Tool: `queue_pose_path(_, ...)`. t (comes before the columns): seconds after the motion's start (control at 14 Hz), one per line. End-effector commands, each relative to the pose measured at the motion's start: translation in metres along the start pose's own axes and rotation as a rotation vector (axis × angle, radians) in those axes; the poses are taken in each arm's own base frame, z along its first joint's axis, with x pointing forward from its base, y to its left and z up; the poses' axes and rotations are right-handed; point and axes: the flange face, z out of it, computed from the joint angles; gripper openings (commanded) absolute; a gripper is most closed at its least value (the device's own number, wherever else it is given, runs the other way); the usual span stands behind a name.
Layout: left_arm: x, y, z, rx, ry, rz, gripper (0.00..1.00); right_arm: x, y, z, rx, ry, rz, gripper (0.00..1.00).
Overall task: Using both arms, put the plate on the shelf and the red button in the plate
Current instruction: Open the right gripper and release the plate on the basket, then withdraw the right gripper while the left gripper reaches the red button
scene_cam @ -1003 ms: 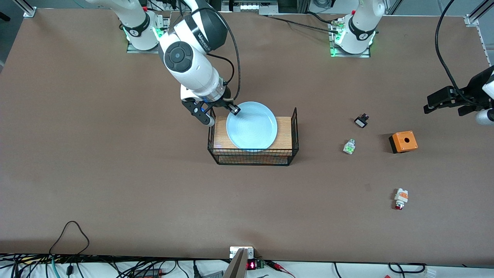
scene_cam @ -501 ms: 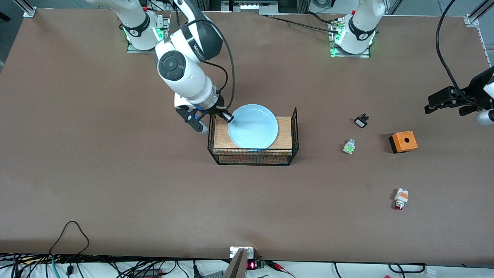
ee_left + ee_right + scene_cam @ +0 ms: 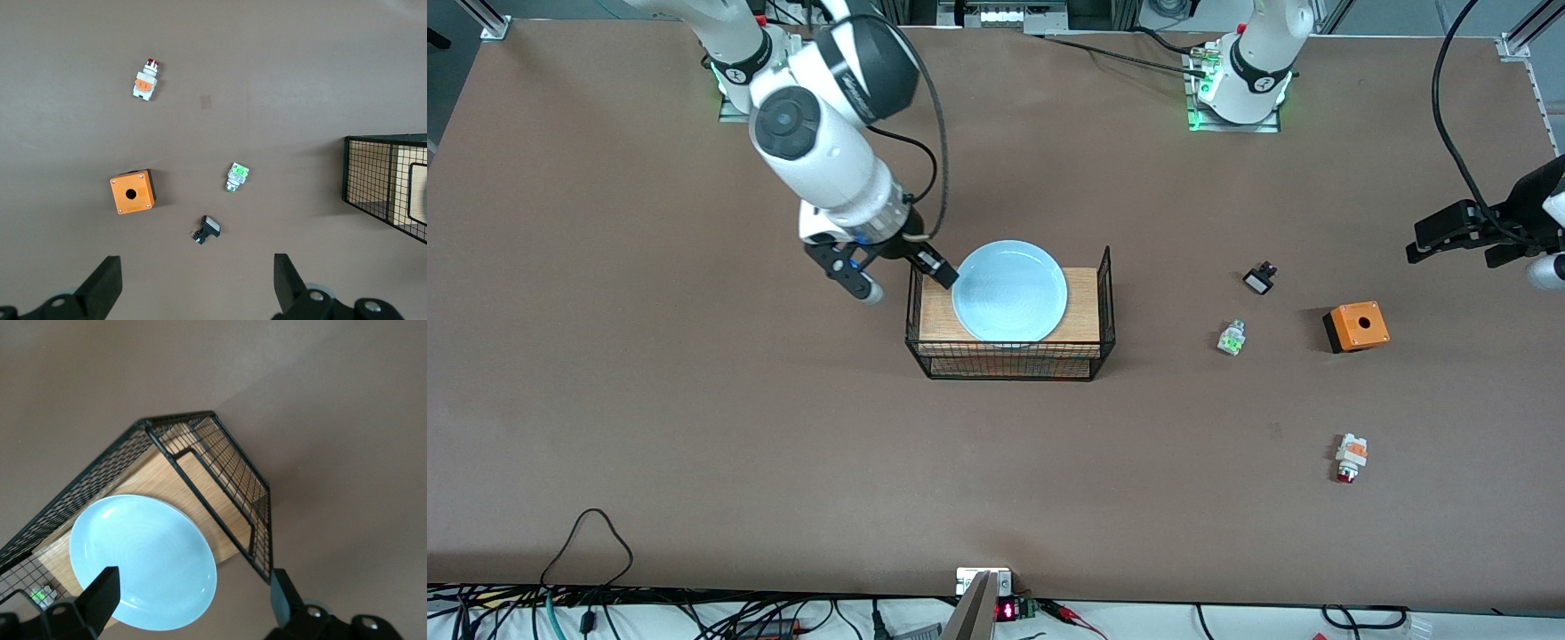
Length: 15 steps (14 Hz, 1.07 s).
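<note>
Plate (image 3: 1009, 292) lies on the rack's (image 3: 1011, 360) wooden top. Right gripper (image 3: 902, 277) wide open, empty, over rack's end. Left gripper (image 3: 1463, 236) wide open — waiting above the table (image 3: 694, 427); red button (image 3: 1350, 457) untouched.

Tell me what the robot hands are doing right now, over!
Right end effector open beside the plate, which sits on the wire rack. Left end effector open, waiting over small parts. Red button untouched.
</note>
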Motion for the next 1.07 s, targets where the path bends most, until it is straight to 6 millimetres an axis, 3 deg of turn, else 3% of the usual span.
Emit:
queue_pose_path(0.0,0.012,-0.011,0.009,-0.008,-0.021,0.002,1.00,0.024,0.004,-0.034,-0.018,0.023,-0.089,1.00)
queue_pose_path(0.21,0.018,-0.037,0.023,-0.016,-0.041,-0.036,1.00,0.045,0.023,-0.063,-0.083,0.070,-0.253,1.00)
queue_pose_path(0.36,0.018,-0.042,0.023,-0.020,-0.040,-0.045,1.00,0.062,0.041,-0.076,-0.162,0.097,-0.411,1.00)
queue_pose_path(0.64,0.021,-0.046,0.030,-0.028,-0.051,-0.055,1.00,0.117,0.077,-0.101,-0.216,0.131,-0.560,1.00)
queue_pose_path(0.79,0.024,-0.049,0.036,-0.020,-0.059,-0.061,1.00,0.158,0.108,-0.117,-0.205,0.129,-0.562,1.00)
queue_pose_path(1.0,0.039,-0.064,0.075,-0.012,-0.116,-0.077,1.00,0.202,0.154,-0.134,-0.185,0.097,-0.655,1.00)
